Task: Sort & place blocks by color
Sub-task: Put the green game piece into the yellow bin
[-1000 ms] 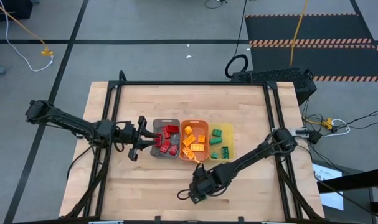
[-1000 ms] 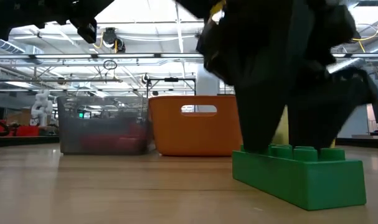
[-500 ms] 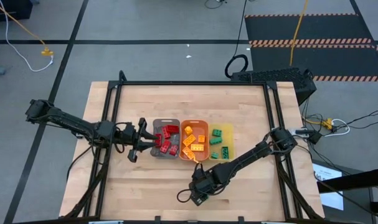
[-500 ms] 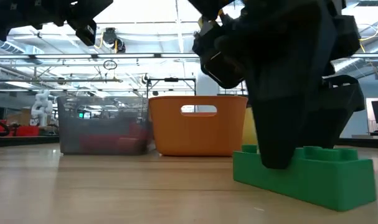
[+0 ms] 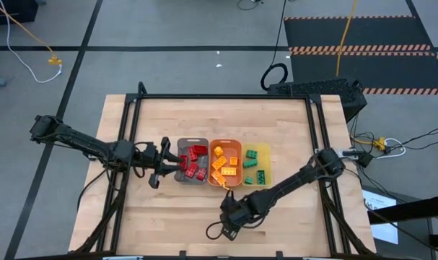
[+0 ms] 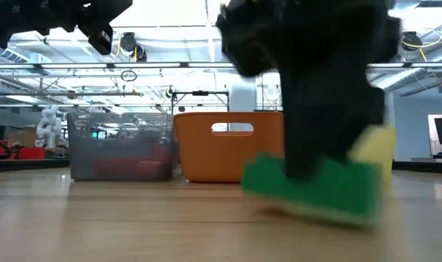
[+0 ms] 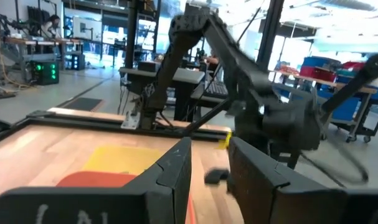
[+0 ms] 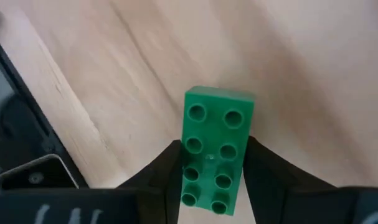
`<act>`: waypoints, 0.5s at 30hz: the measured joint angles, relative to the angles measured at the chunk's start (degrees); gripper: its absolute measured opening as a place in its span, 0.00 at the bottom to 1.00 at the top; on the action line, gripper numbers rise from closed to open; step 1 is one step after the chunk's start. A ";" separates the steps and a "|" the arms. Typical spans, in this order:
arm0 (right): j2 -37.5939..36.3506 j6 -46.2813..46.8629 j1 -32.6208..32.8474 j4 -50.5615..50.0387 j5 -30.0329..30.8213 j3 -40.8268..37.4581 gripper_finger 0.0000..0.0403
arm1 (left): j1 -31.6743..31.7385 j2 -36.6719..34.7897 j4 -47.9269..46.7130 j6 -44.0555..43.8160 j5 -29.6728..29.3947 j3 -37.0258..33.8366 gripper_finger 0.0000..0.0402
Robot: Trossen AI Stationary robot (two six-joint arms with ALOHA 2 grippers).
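Observation:
A green block (image 8: 218,124) is near the table's front edge, and my right gripper (image 8: 213,149) is shut on it; the low view shows it as a blurred green shape (image 6: 315,189). From above, the right gripper (image 5: 228,220) hides the block. My left gripper (image 5: 163,160) hangs above the table just left of the grey tray (image 5: 192,173), fingers slightly apart (image 7: 210,180), holding nothing. Red blocks (image 5: 193,160) lie in the grey tray, orange blocks (image 5: 224,167) in the orange tray (image 5: 226,141) and green blocks (image 5: 255,167) in the yellow tray (image 5: 266,162). My right gripper pinches the green block's two long sides (image 8: 187,174) between its two fingers, at the end nearest the wrist. The fingers (image 8: 167,171) slant down from above, and the block's length runs on past the fingertips, studs up. The low view shows it tilted. Whether it is clear of the table, I cannot tell.
The three trays stand side by side across the table's middle. Bare wood (image 5: 168,209) lies left of the right gripper and behind the trays. A black frame (image 5: 226,96) runs round the table. Cables and a mat lie on the floor beyond.
My right gripper has rolled about its wrist and shut on the green block, taking hold of it. The block, flat on the table a second ago, has shifted sideways and now shows tilted and blurred in the low view.

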 joint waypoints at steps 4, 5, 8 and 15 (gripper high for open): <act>-5.88 -3.41 -0.13 1.17 5.84 0.13 0.29 | 0.00 0.02 -1.10 0.02 0.00 0.00 0.27; -7.64 -4.40 -0.13 0.45 7.74 0.21 0.29 | 0.00 0.00 -1.12 0.02 0.00 0.00 0.27; -12.12 -6.36 -0.17 -2.89 12.92 0.21 0.29 | 0.00 0.02 -1.26 0.03 0.00 0.00 0.27; -21.47 -5.56 -0.52 -16.05 24.31 0.29 0.29 | 0.00 0.02 -1.25 0.39 -0.02 0.00 0.27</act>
